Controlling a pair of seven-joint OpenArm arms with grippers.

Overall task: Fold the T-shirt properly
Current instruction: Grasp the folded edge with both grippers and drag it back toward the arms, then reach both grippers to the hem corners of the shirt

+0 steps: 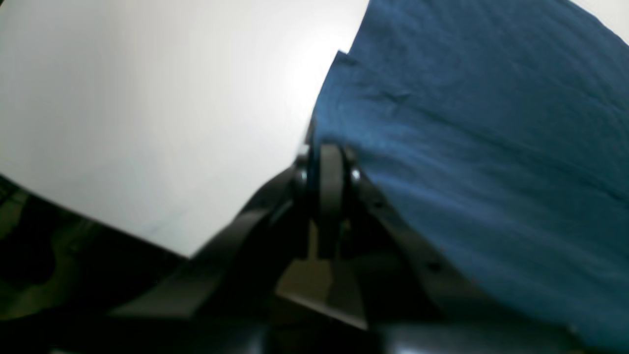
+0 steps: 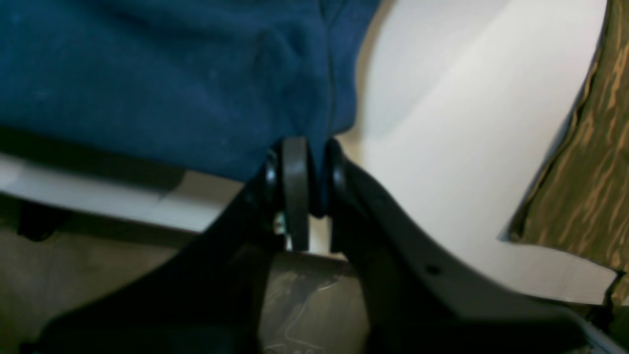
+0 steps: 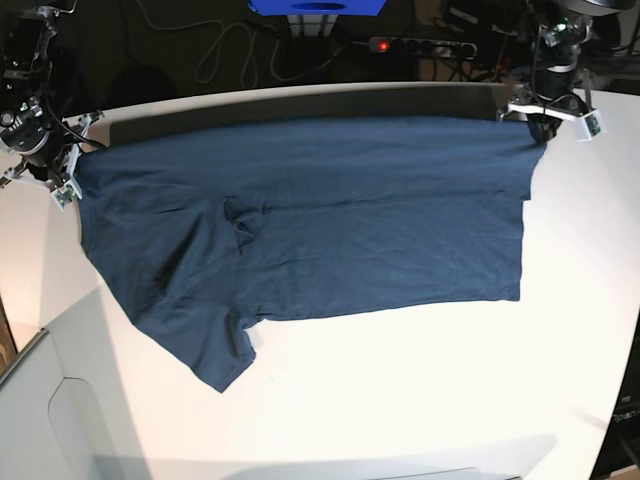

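The navy T-shirt [image 3: 330,220] is stretched wide across the white table [image 3: 400,400], its far edge lifted between both grippers. One sleeve [image 3: 205,345] trails toward the near left. My left gripper [image 3: 540,122] is shut on the shirt's far-right corner. In the left wrist view its closed fingertips [image 1: 330,157] pinch the edge of the blue cloth [image 1: 491,147]. My right gripper [image 3: 68,168] is shut on the far-left corner. The right wrist view shows this gripper [image 2: 307,169] with a fold of the fabric [image 2: 172,73] clamped between its pads.
A dark shadow band [image 3: 300,108] lies on the table behind the raised edge. Beyond the table's back edge are a power strip [image 3: 420,45], cables [image 3: 225,50] and a blue object [image 3: 318,8]. A brown patterned cloth lies at the table's edge.
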